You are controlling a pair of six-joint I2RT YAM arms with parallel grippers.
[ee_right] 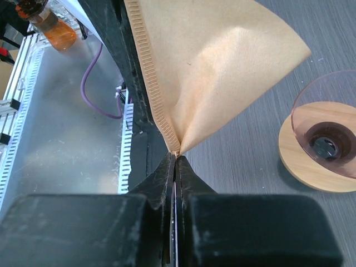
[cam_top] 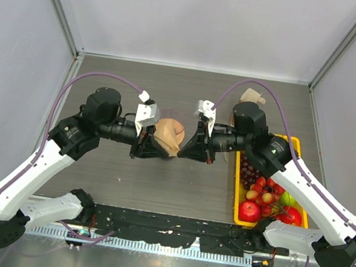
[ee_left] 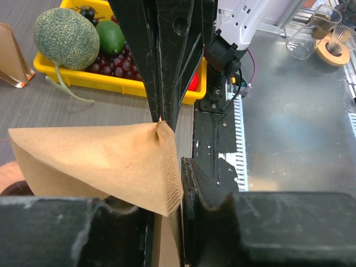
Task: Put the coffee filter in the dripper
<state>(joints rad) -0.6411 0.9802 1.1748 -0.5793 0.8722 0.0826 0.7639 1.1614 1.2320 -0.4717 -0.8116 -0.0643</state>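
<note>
The coffee filter [cam_top: 166, 143] is a tan paper cone held in the air between both grippers at the table's middle. My left gripper [cam_top: 171, 150] is slightly open at its crimped seam, as the left wrist view [ee_left: 181, 206] shows, with the filter [ee_left: 94, 161] fanning out to the left. My right gripper [cam_top: 182, 150] is shut on the filter's pointed tip [ee_right: 175, 161], and the filter [ee_right: 217, 61] spreads open above it. The dripper [cam_top: 177, 129], clear glass on a round orange-brown collar, stands on the table just behind the filter and at the right of the right wrist view [ee_right: 325, 144].
A yellow fruit tray [cam_top: 235, 176] with grapes, apples and a melon [ee_left: 67, 36] stands at the right. A bunch of brown filters [cam_top: 253, 95] stands behind it. Glassware [ee_left: 328, 41] and an orange bottle [ee_right: 53, 28] sit beyond the table's near edge.
</note>
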